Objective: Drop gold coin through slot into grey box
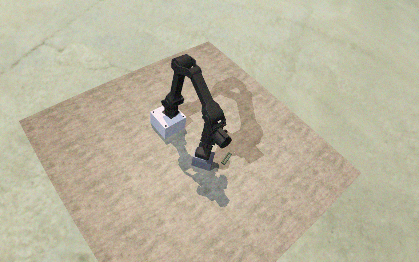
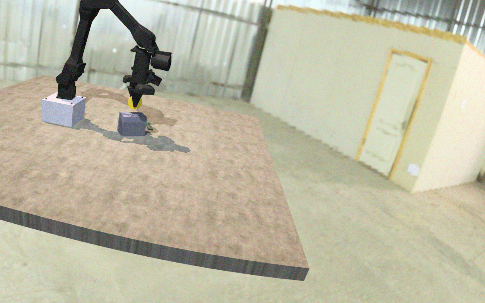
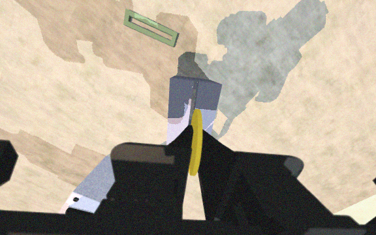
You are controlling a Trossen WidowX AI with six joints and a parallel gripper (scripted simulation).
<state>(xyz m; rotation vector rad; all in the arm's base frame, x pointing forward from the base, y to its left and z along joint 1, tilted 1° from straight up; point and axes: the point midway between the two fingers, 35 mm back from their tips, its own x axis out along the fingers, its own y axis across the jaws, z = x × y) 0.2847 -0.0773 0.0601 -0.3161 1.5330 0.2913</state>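
Pincer (image 3: 192,137) fingers are pinched nearly together on the gold coin (image 3: 196,143), which stands edge-on between them with its lower rim poking out below the tips. In the exterior view the coin (image 2: 134,103) hangs just above the lid of the grey box (image 2: 131,124), apart from it by a small gap.

Taking the box as the landmark: the pickup is done, since the dark-green holder (image 3: 151,27) lies with nothing in it on the counter (image 2: 161,188) just beside the box, on the side away from the arm's pedestal (image 2: 63,109). The carry looks done too, with the coin over the lid. From the wrist view the slot (image 3: 193,93) shows as a thin dark line running along the lid, and the coin's edge seems roughly in line with it, though whether it sits exactly over the opening I cannot tell. Left to do, in my judgement: a fine alignment, a short descent and the release, so that the coin falls inside.

Nothing stands between coin and lid. The holder is low and off to the side, the pedestal is well apart from the box, and only shadows of the arm cross the counter around the box. The narrow slot itself is the real obstacle; a slight twist or offset would leave the coin resting on the lid.
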